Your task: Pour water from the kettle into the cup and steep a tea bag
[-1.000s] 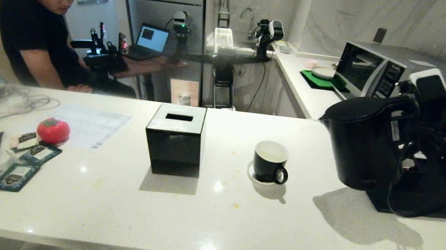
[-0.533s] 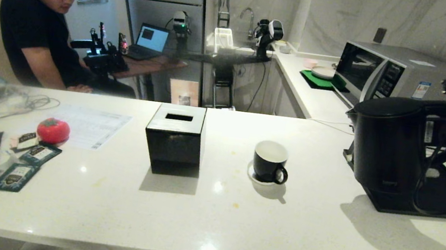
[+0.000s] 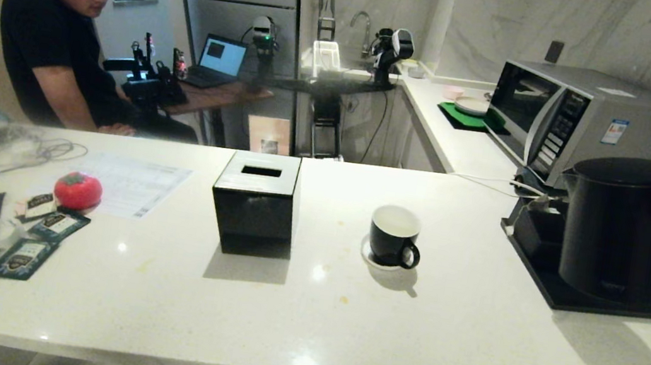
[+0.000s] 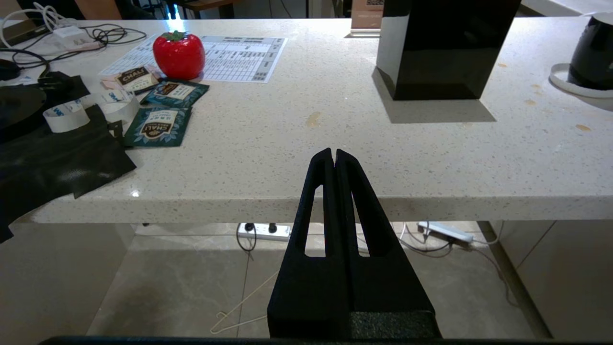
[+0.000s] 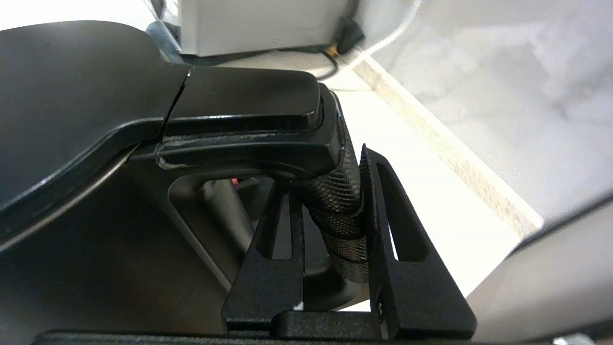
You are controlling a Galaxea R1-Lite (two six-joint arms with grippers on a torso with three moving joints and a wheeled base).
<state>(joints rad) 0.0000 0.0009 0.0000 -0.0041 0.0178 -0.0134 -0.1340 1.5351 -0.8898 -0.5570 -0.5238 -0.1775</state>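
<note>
Right tool (image 5: 330, 201) around kettle (image 3: 618, 227) handle; cup (image 3: 394, 235) on saucer (image 3: 367, 256)

Right tool (image 5: 330, 191): both fingers (image 5: 268, 268) clamp the knurled handle of the kettle (image 5: 76, 96). Lid fills the near view. Pale worktop (image 5: 431, 211) beyond; a cable, possibly the kettle's, runs under a grey appliance (image 5: 258, 24).

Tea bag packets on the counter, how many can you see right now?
3. One pale packet lies beside the red tomato-shaped thing, a teal packet sits next to it, and another teal packet lies nearer the counter edge. More may hide under the black cloth.
</note>
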